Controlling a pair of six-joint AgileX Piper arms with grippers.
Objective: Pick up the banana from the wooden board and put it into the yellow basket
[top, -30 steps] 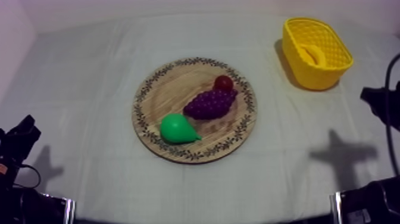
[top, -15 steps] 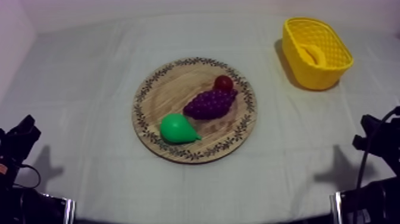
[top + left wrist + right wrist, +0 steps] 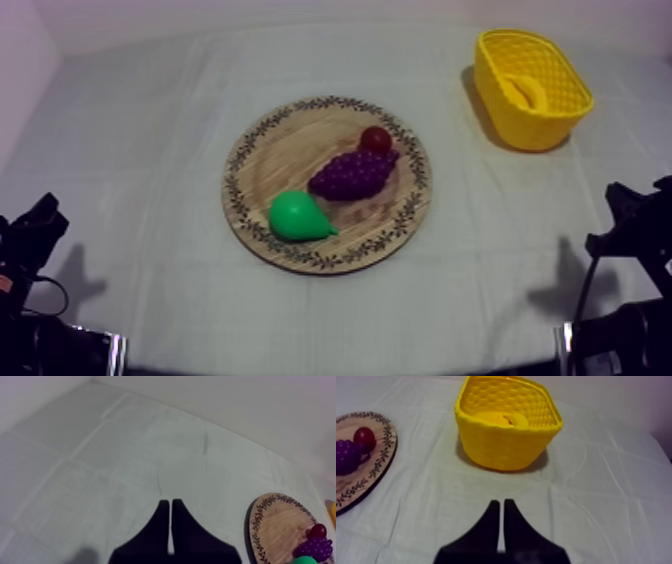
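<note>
Banana (image 3: 506, 420) lies inside yellow basket (image 3: 506, 451), straight ahead of right jaws, well apart. Those and left jaws are pressed together w/ nothing held. Risk: any fwd lunge of right jaws could knock basket, spilling banana onto worktop (image 3: 616, 506).

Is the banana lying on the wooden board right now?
No, the banana lies inside the yellow basket, while the wooden board carries just the pear, the grapes and the small red fruit.
</note>
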